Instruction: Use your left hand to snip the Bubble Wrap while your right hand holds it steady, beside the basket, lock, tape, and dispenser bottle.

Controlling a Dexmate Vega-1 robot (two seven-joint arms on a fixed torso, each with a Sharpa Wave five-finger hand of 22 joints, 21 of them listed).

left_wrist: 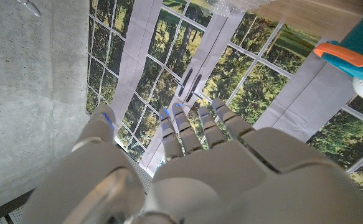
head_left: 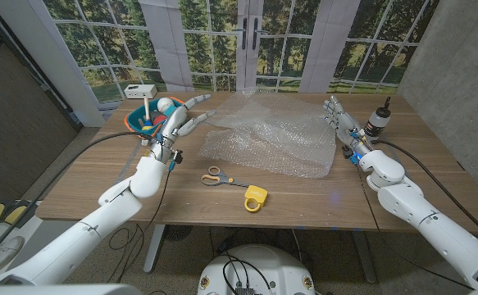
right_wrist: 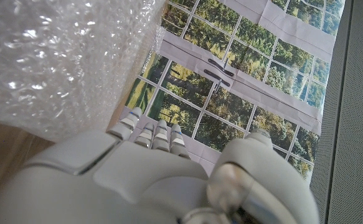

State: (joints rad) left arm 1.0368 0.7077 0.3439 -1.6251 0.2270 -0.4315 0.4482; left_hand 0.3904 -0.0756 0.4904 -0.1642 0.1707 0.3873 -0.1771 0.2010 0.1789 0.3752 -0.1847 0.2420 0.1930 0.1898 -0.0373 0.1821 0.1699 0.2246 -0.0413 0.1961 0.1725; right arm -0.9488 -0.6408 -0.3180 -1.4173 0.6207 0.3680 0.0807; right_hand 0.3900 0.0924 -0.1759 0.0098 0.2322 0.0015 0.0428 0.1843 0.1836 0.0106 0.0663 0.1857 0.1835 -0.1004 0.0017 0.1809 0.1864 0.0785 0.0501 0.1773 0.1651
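Note:
A crumpled sheet of clear bubble wrap point(head_left: 273, 138) lies across the middle of the wooden table point(head_left: 304, 195); it also shows as bubble wrap point(right_wrist: 56, 56) close beside my right hand point(right_wrist: 156, 174). Scissors point(head_left: 216, 177) with orange and blue handles lie in front of it, untouched. My left hand point(head_left: 177, 123) hovers with fingers spread, left of the wrap and behind the scissors, holding nothing. In the left wrist view the left hand point(left_wrist: 193, 168) points its fingers at the window. My right hand point(head_left: 343, 123) stands at the wrap's right edge, fingers apart, empty.
A blue basket point(head_left: 144, 120) with orange rim holds a ball and a stick at the back left, just behind my left hand; its edge basket point(left_wrist: 349, 46) is near. A yellow lock point(head_left: 255, 197) lies near the front edge. A dispenser bottle point(head_left: 378, 119) stands at the right.

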